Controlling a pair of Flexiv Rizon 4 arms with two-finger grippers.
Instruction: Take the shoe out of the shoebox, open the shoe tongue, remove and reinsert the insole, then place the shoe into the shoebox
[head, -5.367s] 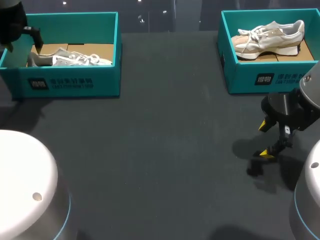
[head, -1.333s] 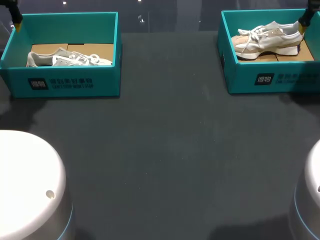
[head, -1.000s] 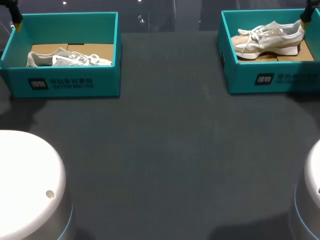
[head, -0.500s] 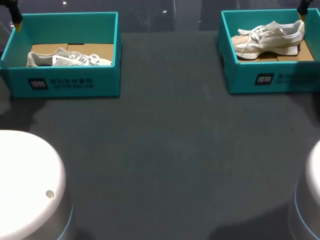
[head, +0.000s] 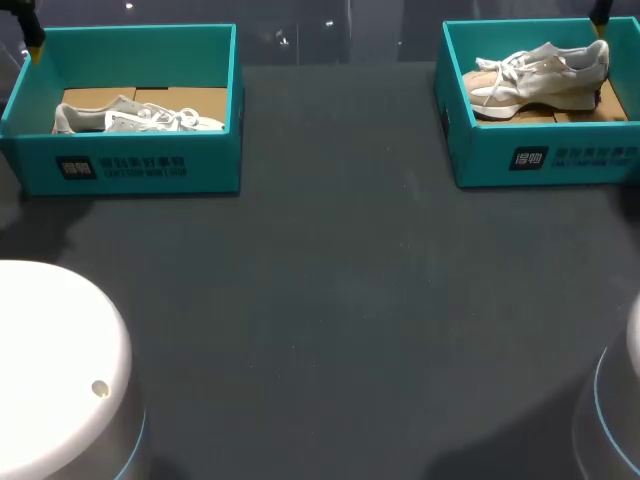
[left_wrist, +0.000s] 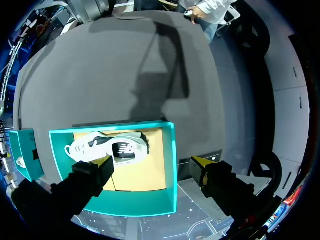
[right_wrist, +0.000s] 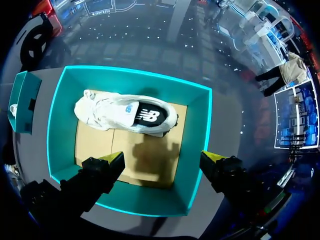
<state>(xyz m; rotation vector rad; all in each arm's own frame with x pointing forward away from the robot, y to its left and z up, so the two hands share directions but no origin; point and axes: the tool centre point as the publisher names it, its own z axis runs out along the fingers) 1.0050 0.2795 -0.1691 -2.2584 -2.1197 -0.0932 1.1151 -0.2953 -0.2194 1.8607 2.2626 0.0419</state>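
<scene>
- The right shoe (head: 540, 72) is being shown upright on the cardboard floor of the right shoebox (head: 545, 158), at the far right of the table (head: 340, 300). The left shoe (head: 135, 118) is lying the same way in the left shoebox (head: 140, 170) at the far left.
- The right gripper (right_wrist: 164, 158) is being held wide open and empty above its box. One finger is over bare cardboard and the other about over the box wall, with the shoe lying ahead of it, untouched.
- The left gripper (left_wrist: 152, 161) is likewise being held open and empty. One finger is over the cardboard near the shoe and the other is outside the box wall.
- Nothing is being lifted yet, so the first step is judged not begun.
- The shoes are being judged light. The soft upper will give under the fingers, the loose laces may snag, and the sole and heel are firmer.
- A hold at the heel collar, or across sole and upper at the midfoot, is being judged the surest. A pinch on laces or tongue alone would likely let the shoe swing.
- The boxes are being judged light too, so one may be dragged along if a shoe catches on its wall.
</scene>
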